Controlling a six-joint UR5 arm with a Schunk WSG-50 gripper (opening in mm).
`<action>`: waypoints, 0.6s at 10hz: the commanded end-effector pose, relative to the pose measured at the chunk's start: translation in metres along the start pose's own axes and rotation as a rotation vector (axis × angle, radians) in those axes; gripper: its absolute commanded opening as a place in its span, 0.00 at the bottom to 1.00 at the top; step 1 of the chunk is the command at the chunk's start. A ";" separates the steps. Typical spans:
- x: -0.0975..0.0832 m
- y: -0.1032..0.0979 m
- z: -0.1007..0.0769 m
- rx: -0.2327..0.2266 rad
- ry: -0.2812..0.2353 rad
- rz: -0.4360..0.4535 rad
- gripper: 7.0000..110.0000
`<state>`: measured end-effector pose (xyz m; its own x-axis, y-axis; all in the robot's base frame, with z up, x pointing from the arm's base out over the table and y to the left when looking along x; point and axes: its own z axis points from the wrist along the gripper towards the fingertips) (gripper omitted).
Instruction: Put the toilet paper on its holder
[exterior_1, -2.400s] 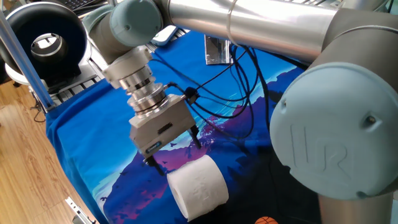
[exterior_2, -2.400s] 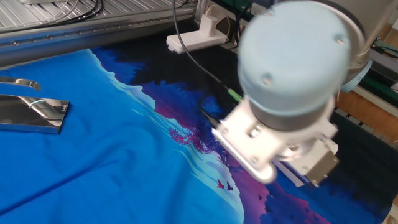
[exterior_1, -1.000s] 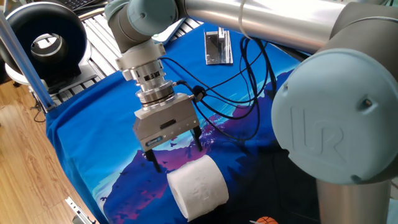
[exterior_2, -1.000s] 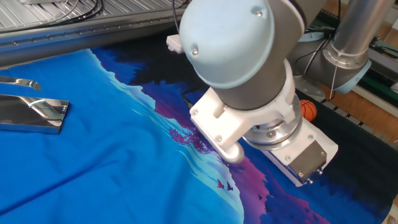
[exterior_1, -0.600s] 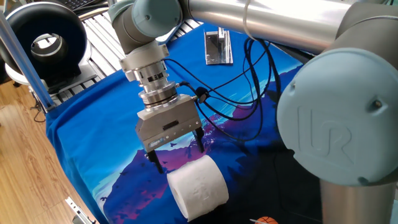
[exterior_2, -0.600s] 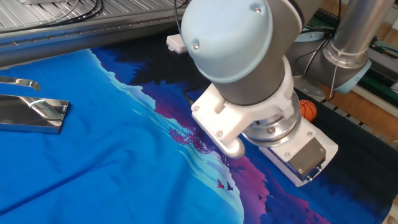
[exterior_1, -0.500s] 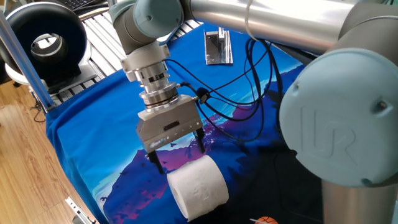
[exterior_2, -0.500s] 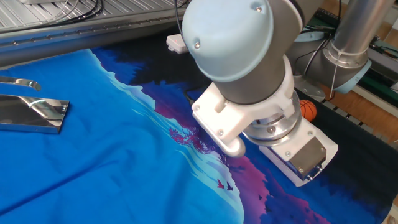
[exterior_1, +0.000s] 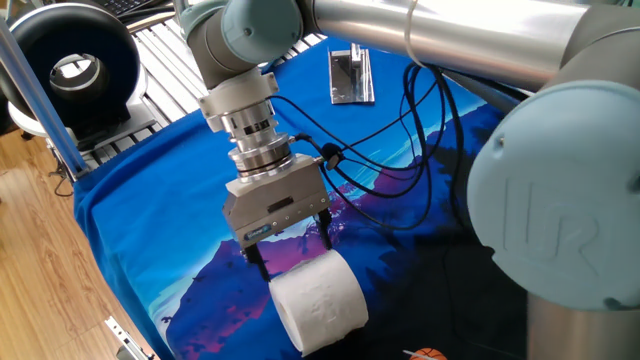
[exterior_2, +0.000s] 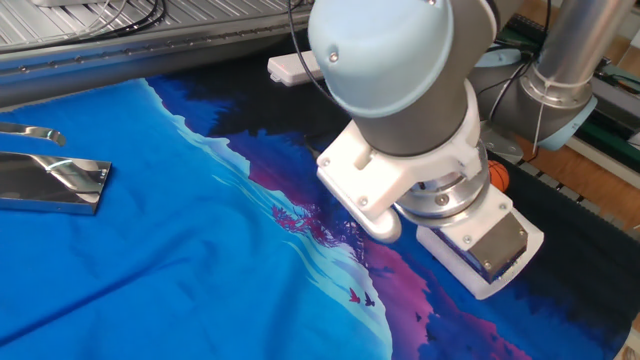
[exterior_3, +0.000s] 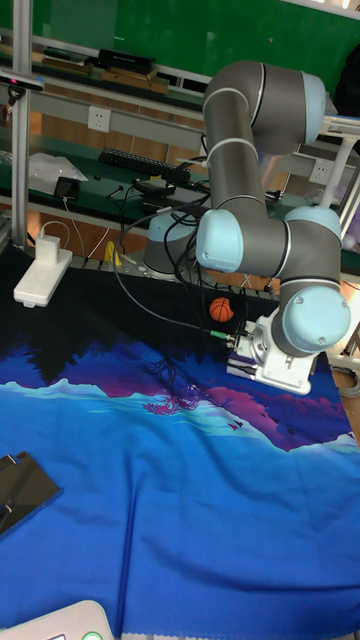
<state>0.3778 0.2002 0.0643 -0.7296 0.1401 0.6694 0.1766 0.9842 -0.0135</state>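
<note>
A white toilet paper (exterior_1: 318, 302) roll lies on its side on a blue and purple printed cloth (exterior_1: 140, 200), directly below the pincer (exterior_1: 292, 245). The pincer points down at the roll, its two dark fingers (exterior_1: 327, 229) spread apart, their tips at the roll's upper edge; whether they touch it cannot be told. A small orange ball (exterior_2: 496, 176) rests just behind the pincer, near the arm's base. Well beyond the pincer, at the far end of the cloth, stands the holder (exterior_1: 351, 76), a shiny silver metal stand with a flat base, nothing on it. Off the cloth, beyond the pincer to one side, sits a large black ring-shaped device (exterior_1: 70, 62).
</note>
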 end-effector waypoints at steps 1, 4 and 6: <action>0.001 -0.001 0.001 -0.005 -0.005 0.002 0.79; -0.005 0.006 -0.001 -0.025 -0.028 -0.032 0.79; -0.006 0.007 -0.002 -0.027 -0.024 -0.008 0.79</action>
<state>0.3812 0.2021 0.0608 -0.7461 0.1300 0.6530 0.1740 0.9847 0.0028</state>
